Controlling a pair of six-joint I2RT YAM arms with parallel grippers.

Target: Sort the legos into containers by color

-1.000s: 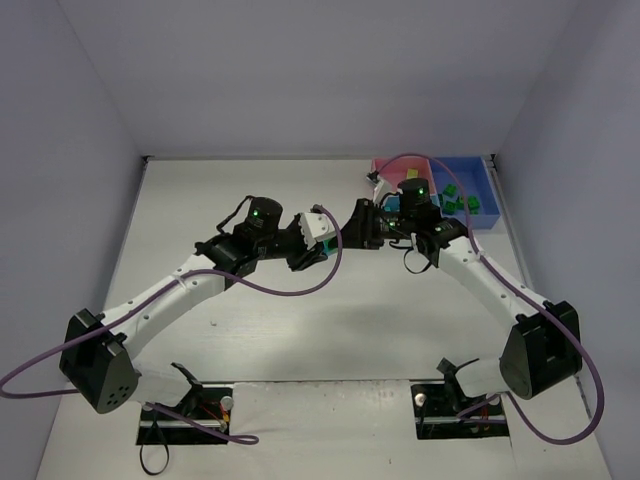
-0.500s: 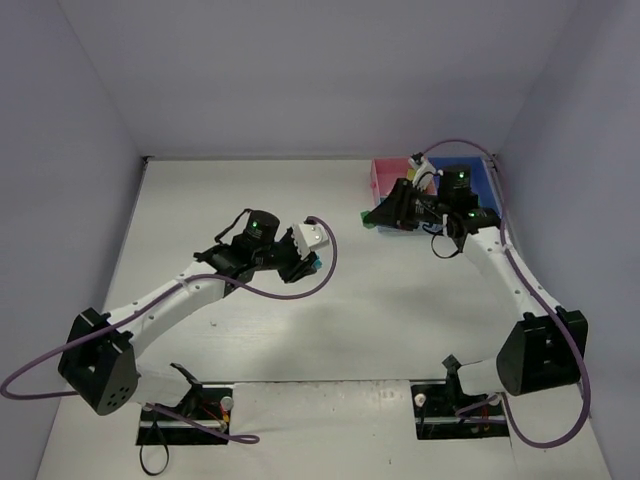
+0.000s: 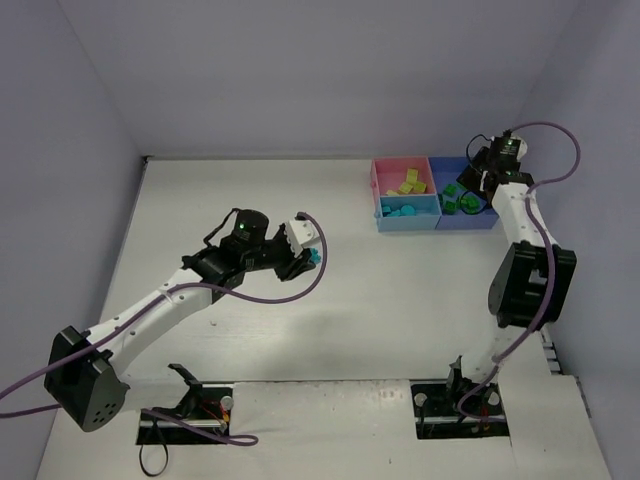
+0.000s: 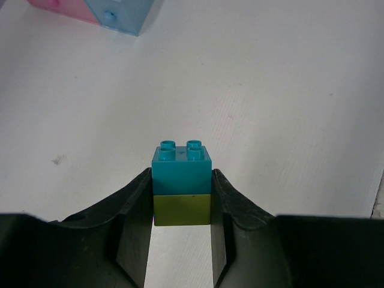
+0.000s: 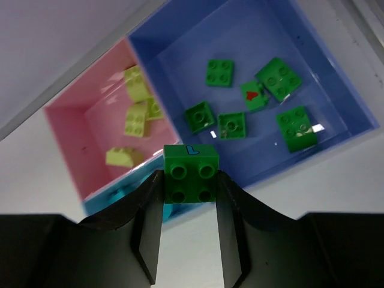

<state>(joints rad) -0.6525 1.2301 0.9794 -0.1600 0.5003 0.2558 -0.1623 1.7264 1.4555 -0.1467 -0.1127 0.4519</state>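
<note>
My left gripper (image 4: pixel 181 201) is shut on a two-colour piece (image 4: pixel 181 180), a cyan brick stacked on a yellow-green one, held above the table; from above it shows left of centre (image 3: pixel 311 259). My right gripper (image 5: pixel 191 183) is shut on a green brick (image 5: pixel 191 171) and hangs over the joined trays (image 3: pixel 478 186). The pink tray (image 5: pixel 78 129) holds yellow-green bricks (image 5: pixel 135 119). The darker blue tray (image 5: pixel 180 60) holds several green bricks (image 5: pixel 231 125). The light blue tray (image 3: pixel 425 212) holds cyan bricks (image 3: pixel 402 211).
The trays stand at the table's back right corner, close to the right wall (image 3: pixel 560 120). In the left wrist view their pink (image 4: pixel 57 6) and light blue (image 4: pixel 120 15) corners show far ahead. The right arm (image 3: pixel 525 270) stretches along the right edge.
The two grippers were together at mid-table. The right one has swung back right over the trays with the green brick. The left one has stayed in about the same place with the cyan and yellow-green piece.
</note>
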